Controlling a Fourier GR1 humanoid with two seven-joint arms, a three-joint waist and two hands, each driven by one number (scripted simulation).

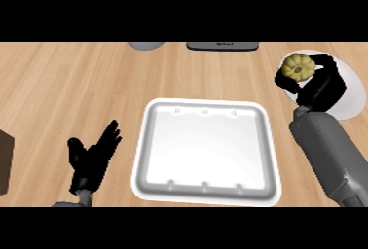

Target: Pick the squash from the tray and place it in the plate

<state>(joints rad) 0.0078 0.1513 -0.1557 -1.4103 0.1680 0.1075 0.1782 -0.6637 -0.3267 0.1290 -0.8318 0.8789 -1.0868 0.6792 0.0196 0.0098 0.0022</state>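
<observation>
Squash [296, 67]: small, round, pale yellow, ribbed, with a darker centre. My right hand [320, 82] holds it over the white plate [350, 97], fingers [325, 60] curled round it. The plate lies to the right of the white tray [207, 151] on the wooden desk [72, 87]. My left hand [92, 156] rests left of the tray, its fingers straight and holding nothing.

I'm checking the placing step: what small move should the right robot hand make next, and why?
Probably lower a little and open the fingers. The right robot hand is curled round the squash over the plate, and the tray no longer holds it, so only the release seems left. I cannot tell whether the squash touches the plate.
</observation>
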